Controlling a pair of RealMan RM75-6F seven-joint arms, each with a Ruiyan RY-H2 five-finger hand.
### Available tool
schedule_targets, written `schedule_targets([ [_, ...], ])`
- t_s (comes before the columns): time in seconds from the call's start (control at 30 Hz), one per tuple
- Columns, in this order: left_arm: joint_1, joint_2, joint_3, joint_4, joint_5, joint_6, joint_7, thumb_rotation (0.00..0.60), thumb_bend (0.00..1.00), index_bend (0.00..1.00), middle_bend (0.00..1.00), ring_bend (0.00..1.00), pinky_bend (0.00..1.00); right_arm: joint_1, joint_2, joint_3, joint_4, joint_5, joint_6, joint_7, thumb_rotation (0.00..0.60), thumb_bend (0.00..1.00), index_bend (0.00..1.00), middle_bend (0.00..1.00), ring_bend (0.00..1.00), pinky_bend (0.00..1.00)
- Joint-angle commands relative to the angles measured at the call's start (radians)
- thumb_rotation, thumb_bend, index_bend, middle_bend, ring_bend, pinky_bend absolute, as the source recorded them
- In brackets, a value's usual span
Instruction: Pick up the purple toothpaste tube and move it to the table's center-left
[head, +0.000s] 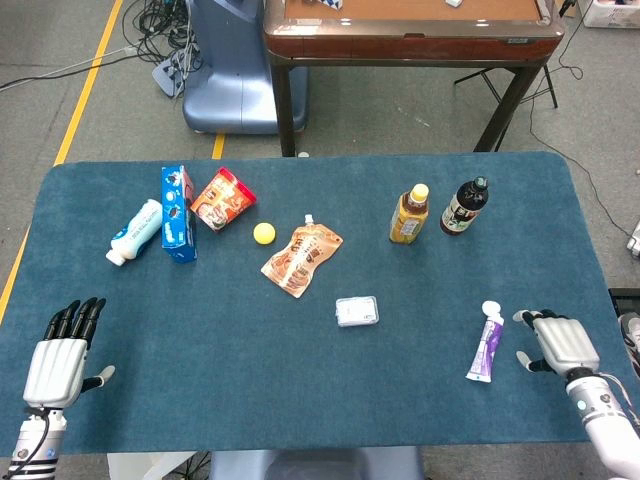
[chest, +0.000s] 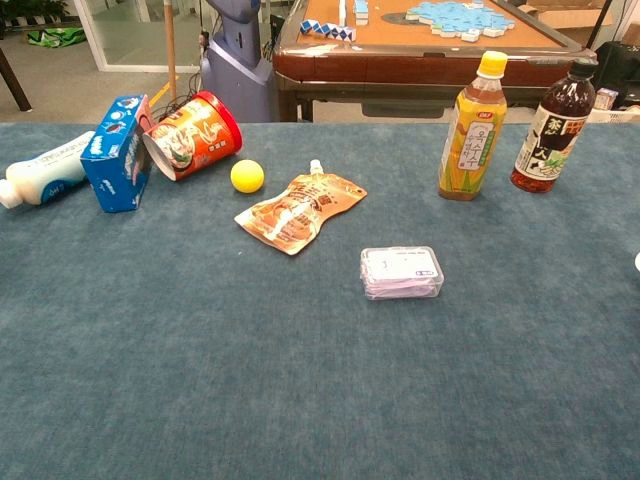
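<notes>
On the worktop, right front: purple plastic toothpaste tube (head: 487, 342), lying flat, white cap away from robot
Nearer hand: right hand (head: 556, 340), just beside it, empty, fingers apart
Left hand (head: 58, 351): empty, fingers extended, well apart

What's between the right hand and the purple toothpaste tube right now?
Nothing: in the head view only bare blue tabletop separates the right hand from the purple toothpaste tube. The chest view shows neither.

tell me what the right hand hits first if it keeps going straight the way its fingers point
Most likely the purple toothpaste tube: the right hand is open beside it, fingers toward it, with only bare table between. Hand height is unclear.
</notes>
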Motion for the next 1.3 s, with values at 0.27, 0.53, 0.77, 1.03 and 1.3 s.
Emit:
schedule_targets([
  [0.27, 0.003, 0.003, 0.002, 0.001, 0.000, 0.005, -0.004, 0.600, 0.00, 0.00, 0.07, 0.06, 0.08, 0.034, -0.077, -0.020, 0.085, -0.020, -0.055, 0.048, 0.600, 0.38, 0.24, 0.30, 0.20, 0.28],
  [0.53, 0.005, 0.005, 0.002, -0.004, 0.007, 0.012, -0.003, 0.600, 0.00, 0.00, 0.07, 0.06, 0.08, 0.042, -0.111, -0.022, 0.117, -0.071, -0.047, 0.103, 0.600, 0.38, 0.24, 0.30, 0.20, 0.28],
  [0.77, 0.009, 0.012, 0.002, -0.012, 0.012, 0.021, -0.001, 0.600, 0.00, 0.00, 0.07, 0.06, 0.08, 0.061, -0.149, -0.014, 0.128, -0.161, -0.027, 0.169, 0.600, 0.38, 0.23, 0.30, 0.20, 0.28],
  [1.03, 0.018, 0.021, 0.004, -0.022, 0.012, 0.032, 0.003, 0.600, 0.00, 0.00, 0.07, 0.06, 0.08, 0.109, -0.204, -0.007, 0.126, -0.229, -0.050, 0.214, 0.600, 0.38, 0.23, 0.30, 0.20, 0.28],
  [1.3, 0.019, 0.027, 0.004, -0.025, 0.018, 0.035, 0.000, 0.600, 0.00, 0.00, 0.07, 0.06, 0.08, 0.086, -0.176, -0.030, 0.077, -0.307, 0.032, 0.235, 0.600, 0.38, 0.23, 0.30, 0.20, 0.28],
])
